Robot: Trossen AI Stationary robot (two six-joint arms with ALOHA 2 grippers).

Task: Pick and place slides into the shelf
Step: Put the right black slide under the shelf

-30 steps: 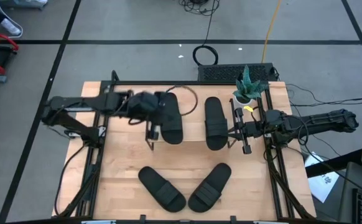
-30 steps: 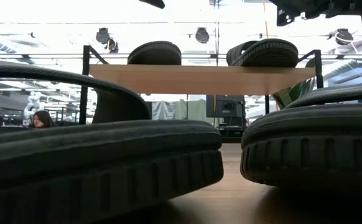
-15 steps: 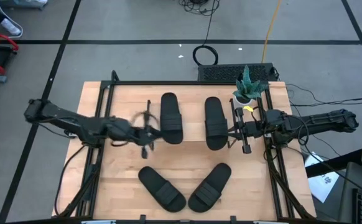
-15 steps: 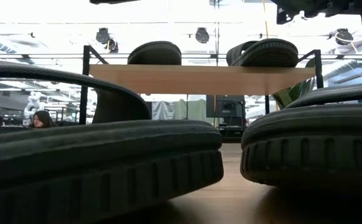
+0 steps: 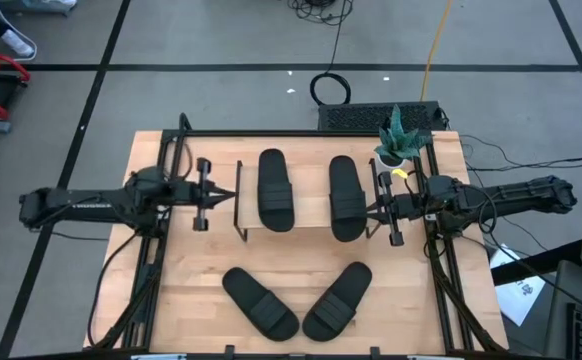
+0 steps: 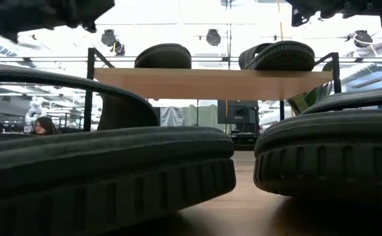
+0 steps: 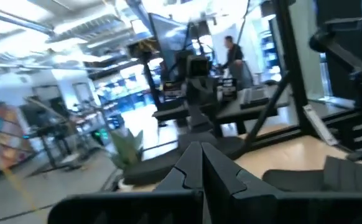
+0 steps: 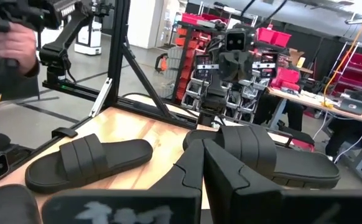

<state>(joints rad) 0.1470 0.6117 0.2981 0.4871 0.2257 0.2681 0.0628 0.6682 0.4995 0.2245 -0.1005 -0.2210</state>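
On top of the shelf [image 5: 311, 215], two of the slides [image 5: 275, 190] [image 5: 344, 197] lie side by side, toes pointing toward the table's near edge, while the other two [image 5: 261, 302] [image 5: 337, 301] rest on the wooden table [image 5: 201, 285] in front of it, angled toward each other with their near ends almost meeting. The left gripper [image 5: 203, 195] sits just beside the shelf's left frame, fingers pressed together and carrying nothing; the right gripper [image 5: 389, 212] waits at the shelf's right end, fingers likewise together and empty. Judging from this layout, half the work is done and either arm must next reach for a slide at the front. The main risk is crowding: the plank looks roughly four slides wide, so a fourth may barely fit flat and could overhang or shove a placed one off the far edge. The two front slides lie close enough that closing on one might drag its neighbour. An arm swinging out from beside the thin frame could also clip it and shift the whole shelf, and a potted plant [image 5: 397, 140] stands close behind the right arm.
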